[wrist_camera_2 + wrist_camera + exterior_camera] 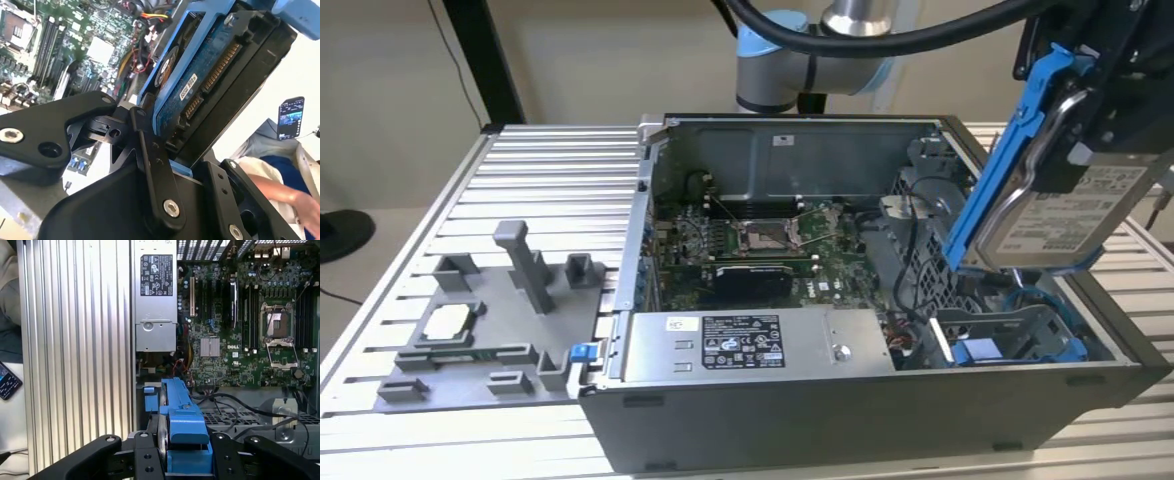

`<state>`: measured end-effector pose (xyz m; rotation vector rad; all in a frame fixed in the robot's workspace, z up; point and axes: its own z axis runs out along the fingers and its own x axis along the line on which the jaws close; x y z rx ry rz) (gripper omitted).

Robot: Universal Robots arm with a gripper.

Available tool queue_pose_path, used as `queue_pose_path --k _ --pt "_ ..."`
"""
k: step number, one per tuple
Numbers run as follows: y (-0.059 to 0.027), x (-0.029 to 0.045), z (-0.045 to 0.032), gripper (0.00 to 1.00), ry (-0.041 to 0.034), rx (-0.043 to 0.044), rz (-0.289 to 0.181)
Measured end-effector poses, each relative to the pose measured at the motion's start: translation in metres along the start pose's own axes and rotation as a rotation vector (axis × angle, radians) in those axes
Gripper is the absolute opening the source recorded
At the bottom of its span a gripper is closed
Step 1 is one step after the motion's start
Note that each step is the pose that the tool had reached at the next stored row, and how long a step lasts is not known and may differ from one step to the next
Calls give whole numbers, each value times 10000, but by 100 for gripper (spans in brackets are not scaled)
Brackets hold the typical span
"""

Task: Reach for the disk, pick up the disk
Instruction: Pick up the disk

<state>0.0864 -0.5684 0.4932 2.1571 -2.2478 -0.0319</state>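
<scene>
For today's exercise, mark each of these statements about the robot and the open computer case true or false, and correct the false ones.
1. The gripper holds the disk. True.
2. The disk lies flat inside the computer case. False: it hangs tilted in the air above the case.
3. The disk has blue carrier rails. True.
4. The grey fixture stands inside the case. False: it stands on the ribbed table, at the exterior view's left of the case.
</scene>
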Motion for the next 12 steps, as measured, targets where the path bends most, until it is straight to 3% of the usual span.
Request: queue_pose_path --k 6,12 --pt "-11 71 19 0 -4 -2 157" --pt "-12 74 19 0 -5 -3 165"
